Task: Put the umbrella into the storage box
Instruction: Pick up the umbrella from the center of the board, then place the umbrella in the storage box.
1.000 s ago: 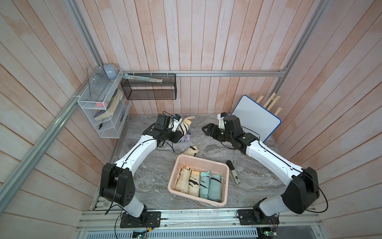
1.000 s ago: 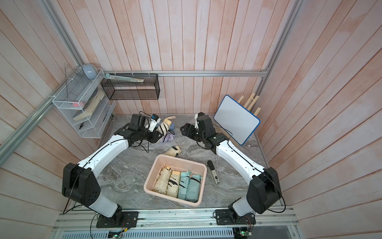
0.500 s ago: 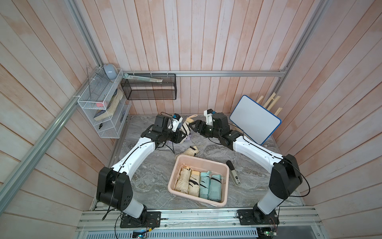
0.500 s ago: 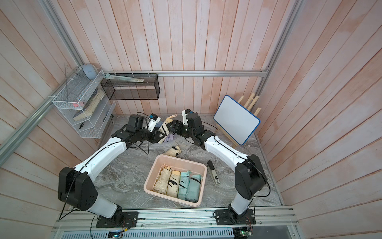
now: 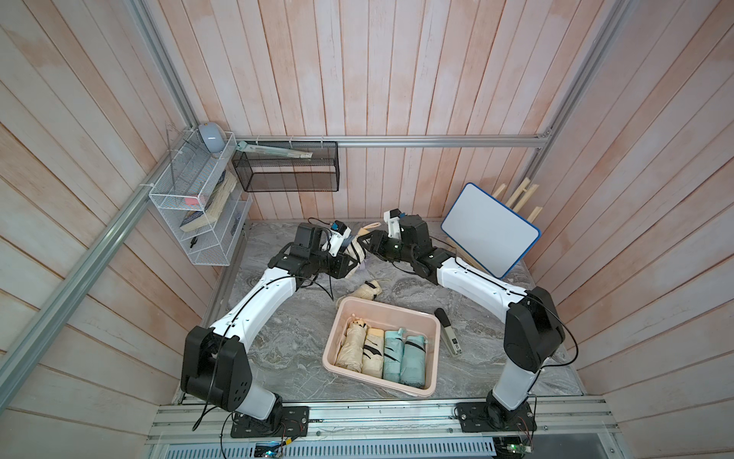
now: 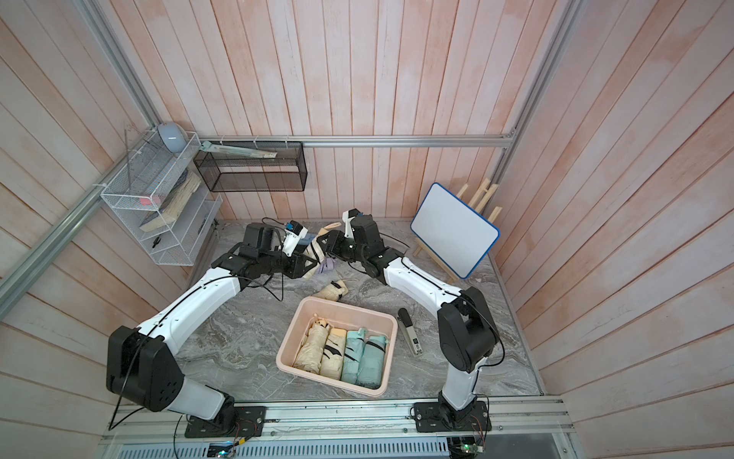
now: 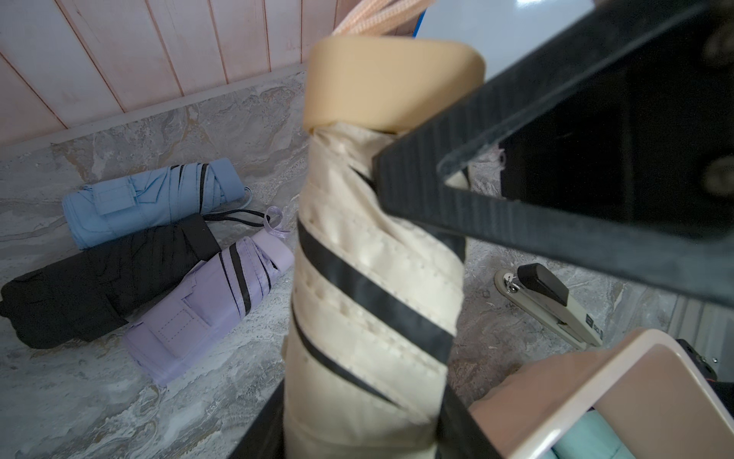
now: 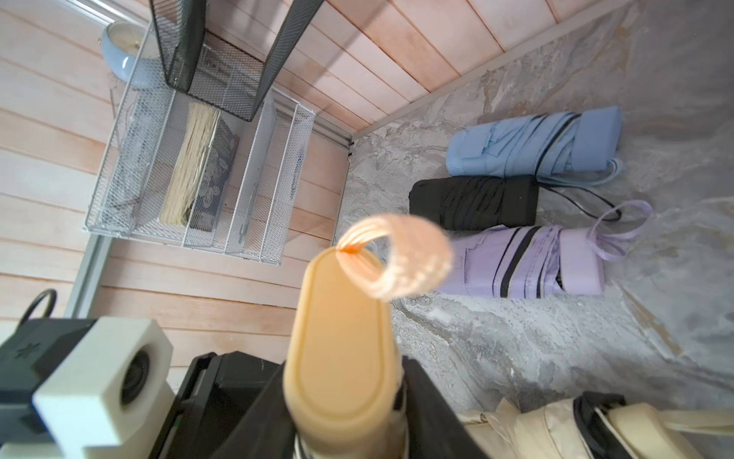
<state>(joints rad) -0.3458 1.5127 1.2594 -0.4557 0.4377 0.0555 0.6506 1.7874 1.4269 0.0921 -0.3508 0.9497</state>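
Umbrella: right gripper has swung in, clamped near its handle; left gripper grips its canopy. Box holds four more; four loose on table.

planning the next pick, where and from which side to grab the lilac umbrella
Probably from above, across the lilac umbrella near its handle end: it lies flat, and the black umbrella crowds one long side elsewhere, leaving both sides free only there.
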